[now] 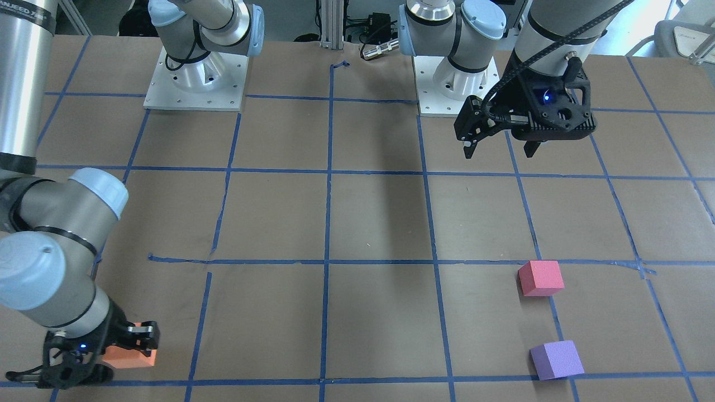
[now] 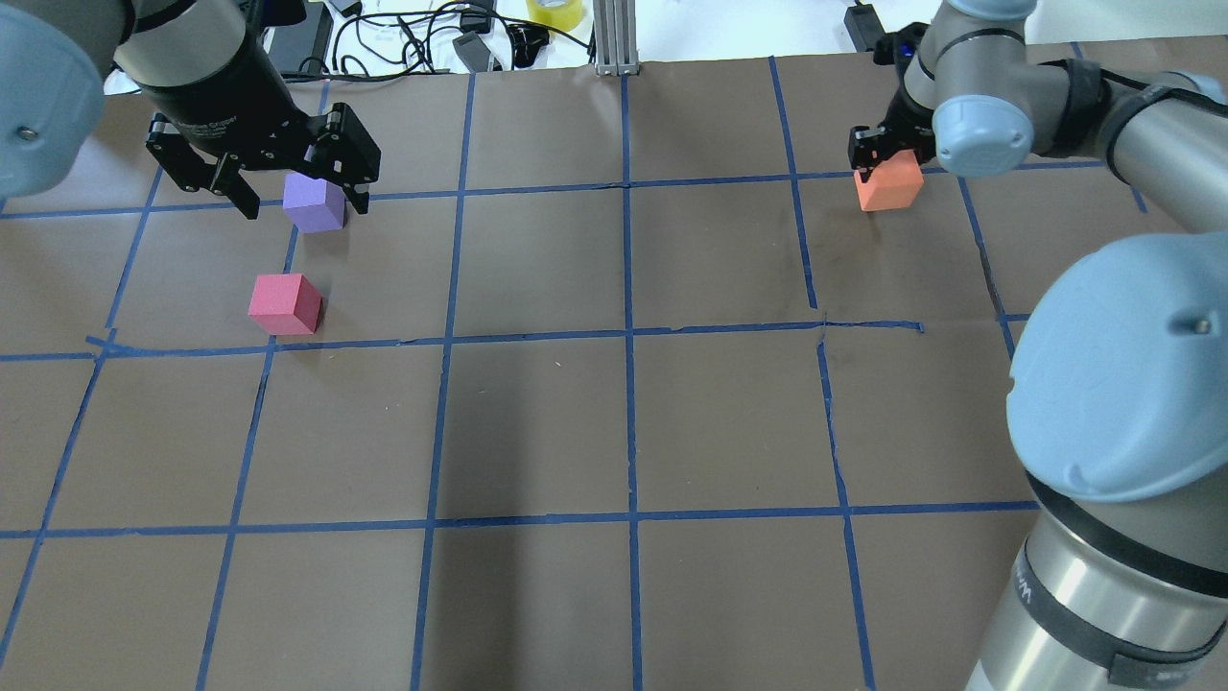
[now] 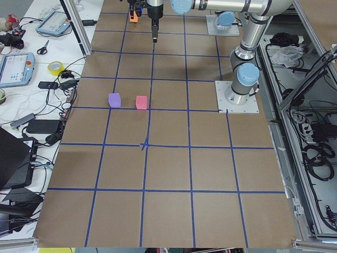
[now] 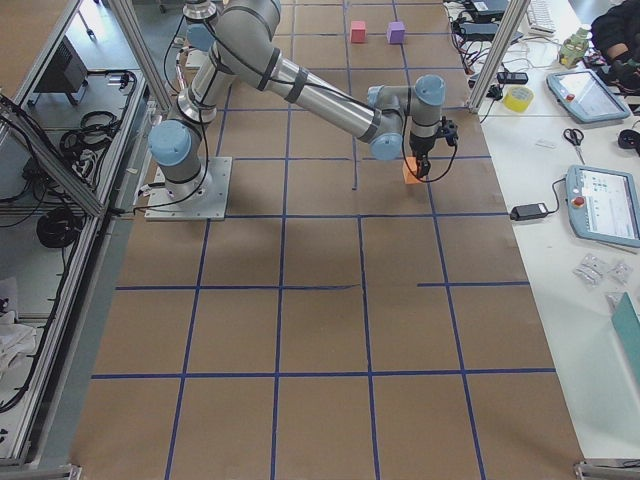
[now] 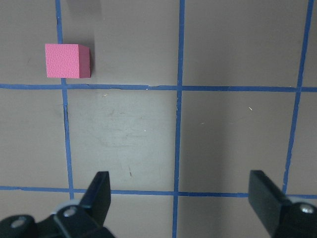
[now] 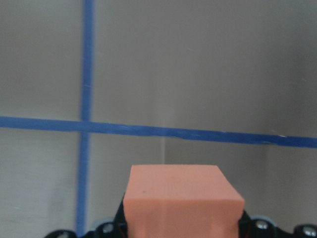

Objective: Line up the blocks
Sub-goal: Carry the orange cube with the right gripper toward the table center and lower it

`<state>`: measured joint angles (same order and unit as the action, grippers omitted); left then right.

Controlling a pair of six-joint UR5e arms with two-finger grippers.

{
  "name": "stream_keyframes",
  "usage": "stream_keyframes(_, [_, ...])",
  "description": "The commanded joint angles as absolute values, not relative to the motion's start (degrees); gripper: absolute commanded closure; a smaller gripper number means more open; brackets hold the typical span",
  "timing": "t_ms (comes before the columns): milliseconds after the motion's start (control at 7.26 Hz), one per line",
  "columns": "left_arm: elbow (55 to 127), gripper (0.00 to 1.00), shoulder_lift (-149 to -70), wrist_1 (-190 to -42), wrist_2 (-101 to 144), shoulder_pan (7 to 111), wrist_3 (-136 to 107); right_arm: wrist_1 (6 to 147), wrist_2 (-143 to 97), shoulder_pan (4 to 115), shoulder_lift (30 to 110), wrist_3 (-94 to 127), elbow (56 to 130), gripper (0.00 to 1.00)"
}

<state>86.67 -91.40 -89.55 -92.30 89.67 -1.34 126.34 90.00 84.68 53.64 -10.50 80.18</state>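
Note:
The orange block (image 1: 132, 357) is held between the fingers of my right gripper (image 1: 120, 352), which is shut on it at the table's far right corner; it also shows in the overhead view (image 2: 889, 184) and the right wrist view (image 6: 182, 203). I cannot tell whether it touches the table. The pinkish-red block (image 1: 540, 277) and the purple block (image 1: 556, 360) sit on the table on the left side, one grid cell apart. My left gripper (image 1: 500, 148) is open and empty, high above the table, nearer the base than both blocks. Its wrist view shows the pinkish-red block (image 5: 67, 60) ahead.
Brown table with a blue tape grid (image 2: 628, 331). Both arm bases (image 1: 195, 84) (image 1: 455, 84) stand at the robot's edge. A metal post (image 2: 614, 38), cables and a yellow tape roll (image 2: 554, 11) lie beyond the far edge. Tablets (image 3: 16, 68) lie on a side table.

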Motion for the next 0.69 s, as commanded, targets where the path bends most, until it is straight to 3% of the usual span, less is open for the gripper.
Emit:
stream_keyframes(0, [86.7,0.0,-91.3,-89.6,-92.4,89.6,-1.2,125.9,89.9,95.2,53.5,3.6,76.7,0.63])
stream_keyframes(551, [86.8,0.0,-91.3,-90.1,-92.6,88.9,-1.2,125.9,87.6,110.7,43.7,10.4,65.9,0.61])
